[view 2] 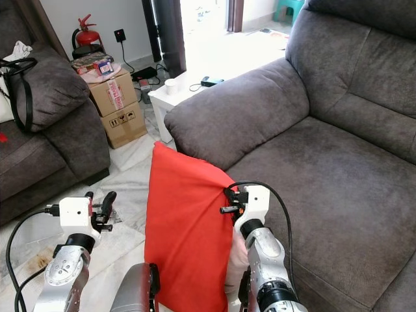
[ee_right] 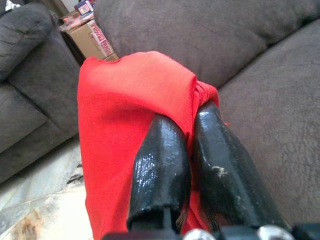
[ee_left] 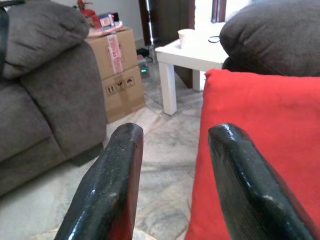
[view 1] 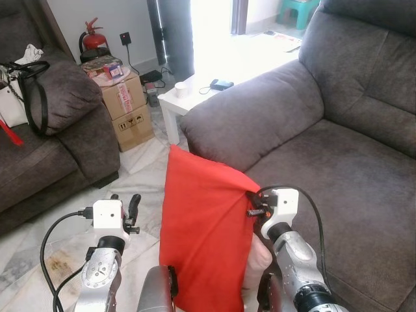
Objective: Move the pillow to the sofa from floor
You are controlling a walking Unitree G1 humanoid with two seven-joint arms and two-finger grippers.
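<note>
Red pillow [view 1: 205,237] is held upright between the two arms, just in front of the grey sofa [view 1: 338,182], beside its armrest and above the marble floor [view 1: 39,260]. The right end effector [ee_right: 192,150] is clamped on the pillow's upper right corner, fabric bunched between its fingers. The left end effector [ee_left: 172,185] stands apart, fingers spread, just beside the pillow's left edge and gripping nothing.

Step judged in hand: carrying the pillow over to the seat cushion. Done well, the corner grip is to be kept firm, since one pinched corner may slip; the pillow's lower end is to be lifted clear of the seat front before it is swung right and laid flat.
</note>
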